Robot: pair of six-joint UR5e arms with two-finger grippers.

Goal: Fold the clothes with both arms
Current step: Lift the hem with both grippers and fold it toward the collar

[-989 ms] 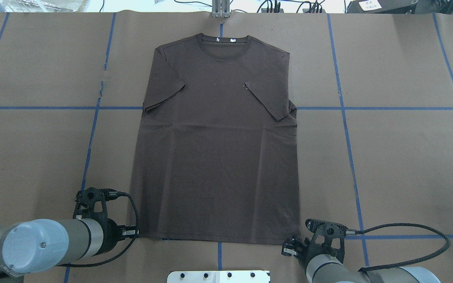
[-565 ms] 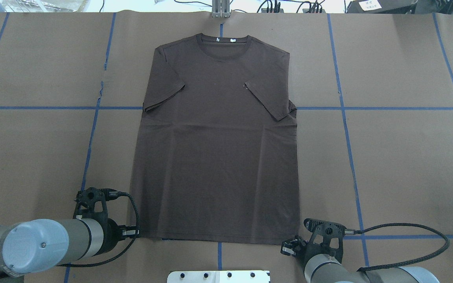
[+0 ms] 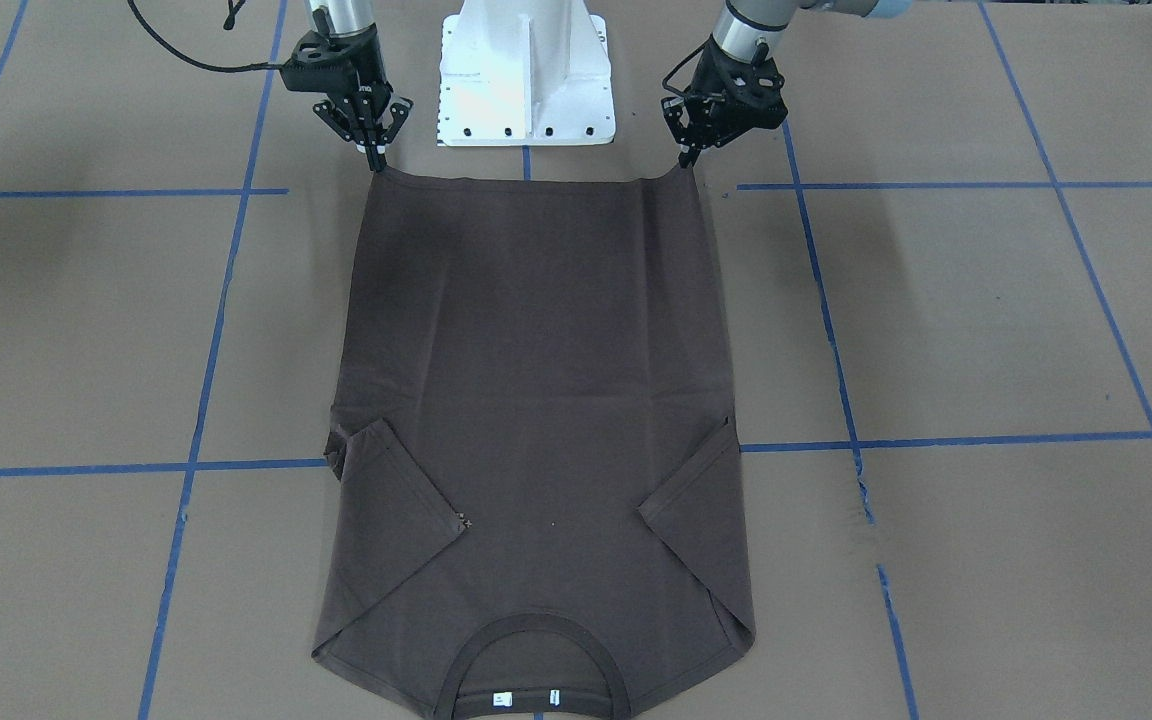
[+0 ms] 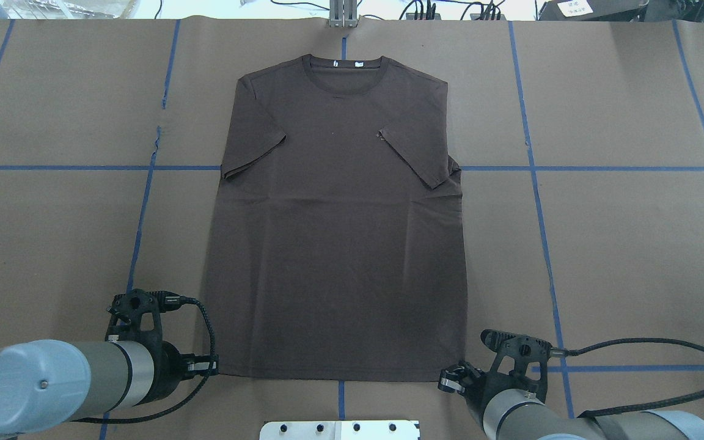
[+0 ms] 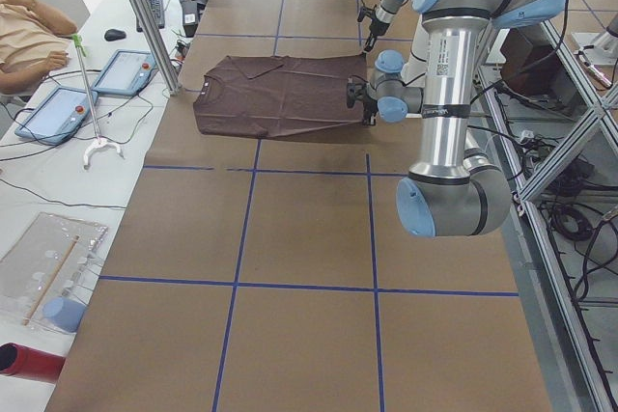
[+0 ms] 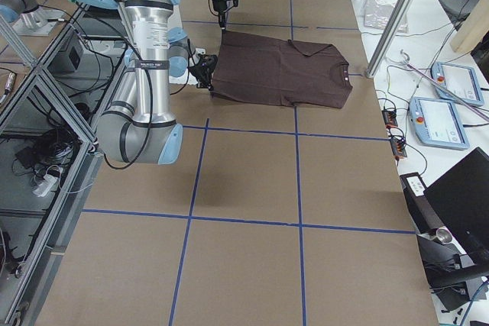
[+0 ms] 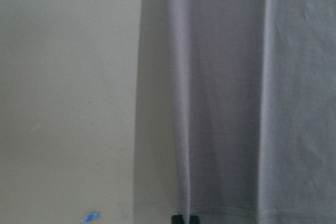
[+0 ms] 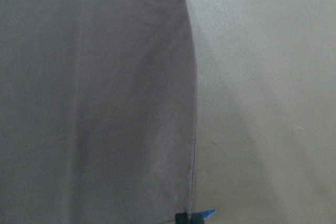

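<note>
Partly done: shirt (image 3: pixel 536 380) sleeves tucked in, body unfolded; hem corners, top of frame, pinched tight by left gripper (image 3: pixel 686 160) and right gripper (image 3: pixel 376 160).

Reading bright, even light from above in all four fixed views; holding sharp focus across the desk (image 4: pixel 633 244). Noting a soft, diffuse shadow patch on the desk paper at upper left of the front-facing view. Logging blown-out glare on the white pedestal (image 3: pixel 526 90). Getting dimmer, grainy, low-contrast wrist views, rendering the T-shirt (image 7: pixel 247 103) washed-out grey. Seeing a soft shadow band beside its edge in both.
</note>
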